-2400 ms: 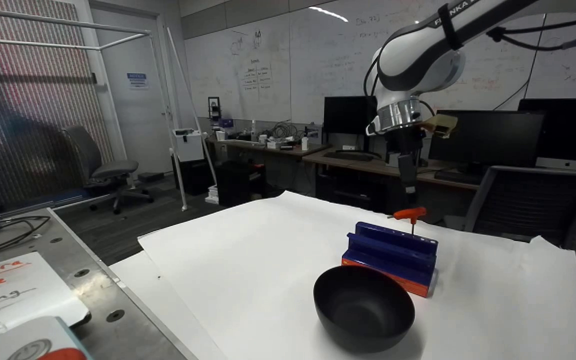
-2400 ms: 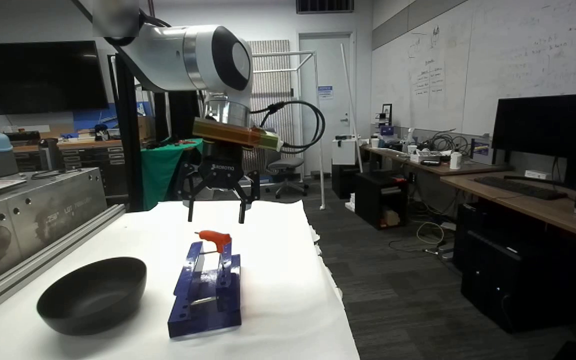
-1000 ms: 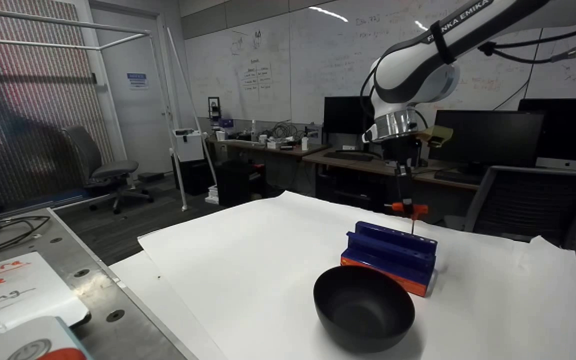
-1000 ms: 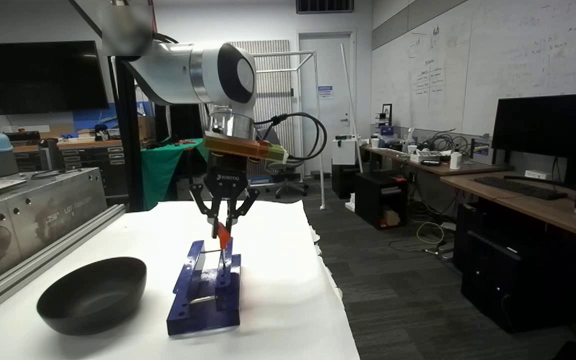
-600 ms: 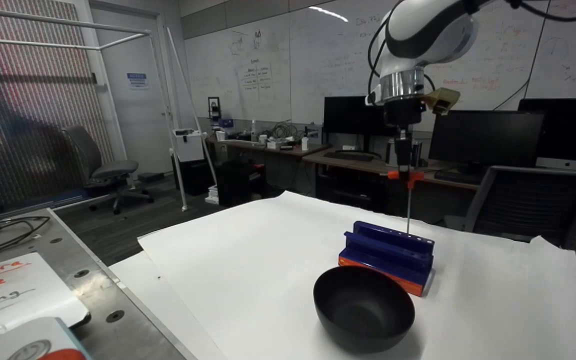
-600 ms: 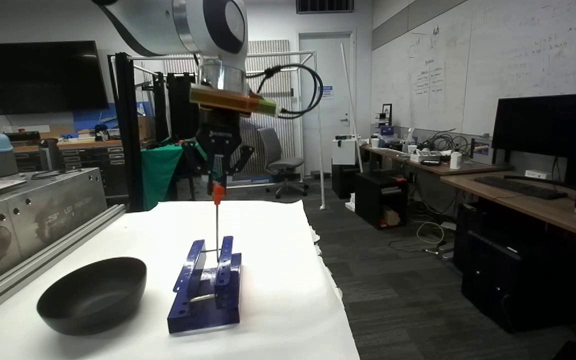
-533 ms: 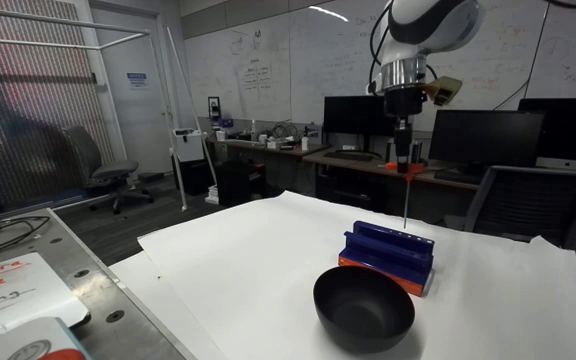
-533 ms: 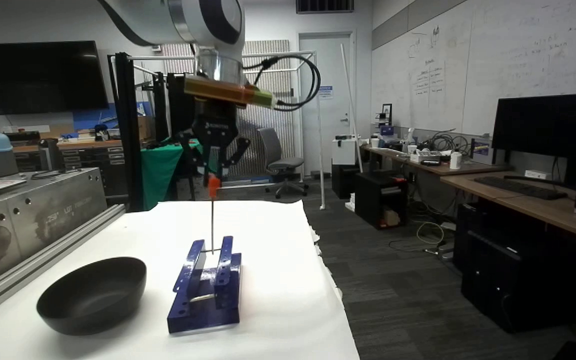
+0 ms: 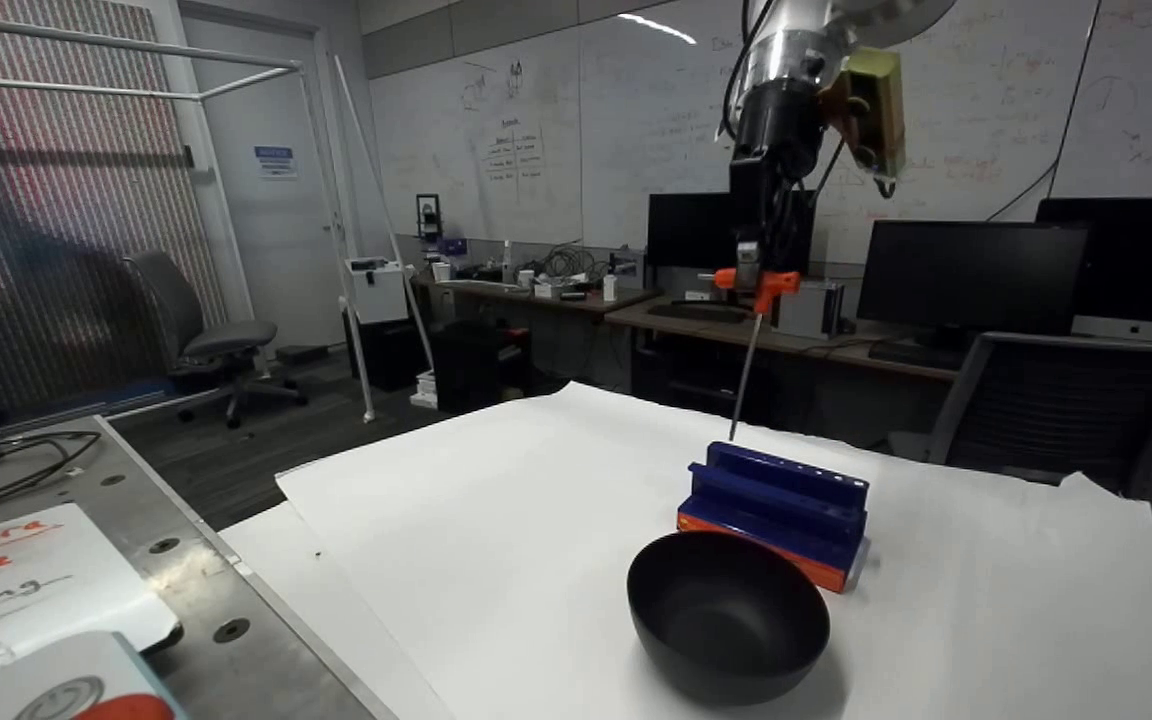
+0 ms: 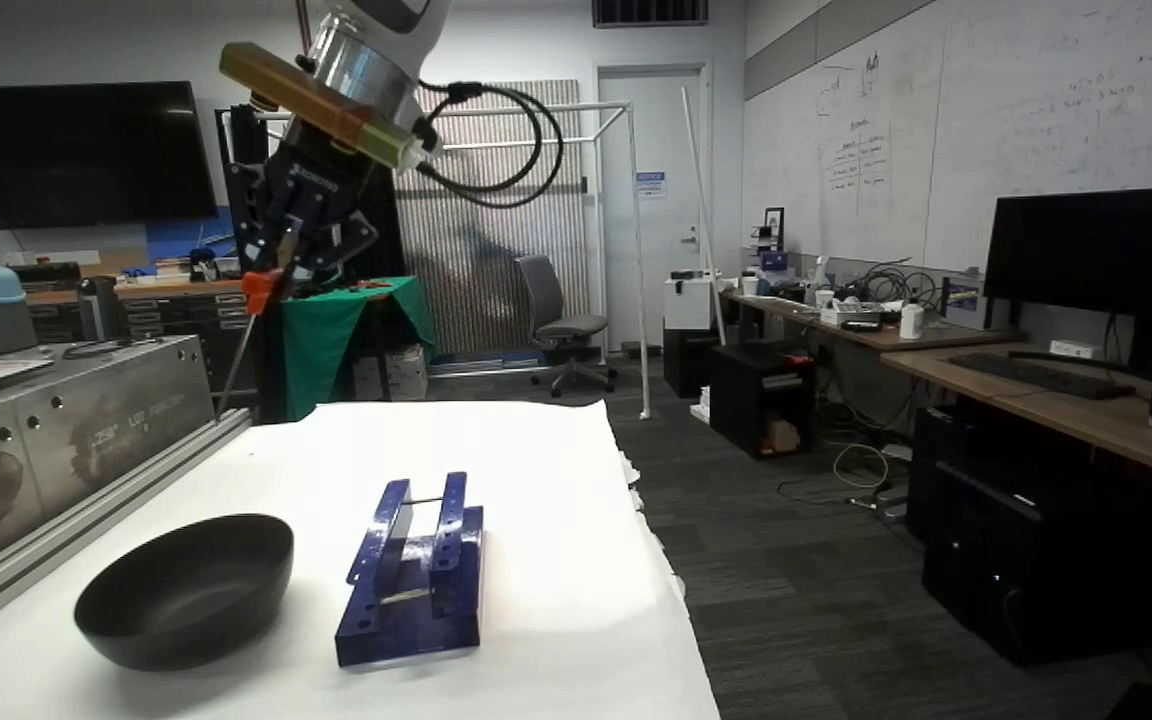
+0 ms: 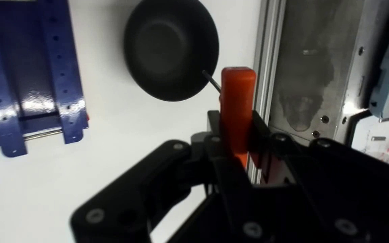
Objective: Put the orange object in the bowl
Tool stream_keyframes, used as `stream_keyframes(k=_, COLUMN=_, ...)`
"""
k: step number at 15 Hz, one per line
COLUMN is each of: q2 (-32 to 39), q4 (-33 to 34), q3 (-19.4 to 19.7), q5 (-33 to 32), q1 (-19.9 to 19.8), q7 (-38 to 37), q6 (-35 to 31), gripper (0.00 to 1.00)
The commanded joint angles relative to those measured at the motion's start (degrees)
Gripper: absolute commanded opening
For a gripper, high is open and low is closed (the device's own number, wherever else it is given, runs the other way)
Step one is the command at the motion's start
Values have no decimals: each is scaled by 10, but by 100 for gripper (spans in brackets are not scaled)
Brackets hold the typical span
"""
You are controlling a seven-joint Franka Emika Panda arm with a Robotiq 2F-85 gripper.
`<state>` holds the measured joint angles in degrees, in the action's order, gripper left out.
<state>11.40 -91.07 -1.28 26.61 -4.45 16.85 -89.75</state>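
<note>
Your gripper [image 11: 236, 119] is clamped on the orange object [image 9: 776, 287], up in the air, its long shaft [image 9: 747, 370] slanting down from the jaws. In the wrist view the tip overlaps the bowl [image 11: 164, 50], but you likely have height to lose

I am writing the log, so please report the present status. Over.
Pincer shut on orange tool. Held aloft, not yet in bowl. Possible obstacle: blue rack beside bowl.
</note>
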Motion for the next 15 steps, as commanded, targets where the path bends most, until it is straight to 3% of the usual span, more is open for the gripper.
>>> stream_keyframes(k=1, q2=30, q4=-35, q3=-4, q5=76, q1=9, q7=-60, q6=-49, gripper=12)
stream_keyframes(k=4, q2=55, q4=-82, q3=-8, q5=114, q1=16, q7=-63, q6=-122, gripper=12)
stream_keyframes(k=8, q2=80, q4=-129, q3=-12, q5=118, q1=23, q7=-41, q6=-239, gripper=12)
stream_keyframes(k=11, q2=89, q4=-144, q3=-14, q5=112, q1=20, q7=-45, q6=-271, gripper=12)
stream_keyframes(k=15, q2=91, q4=-157, q3=-15, q5=112, q1=12, q7=-45, q6=-264, gripper=17)
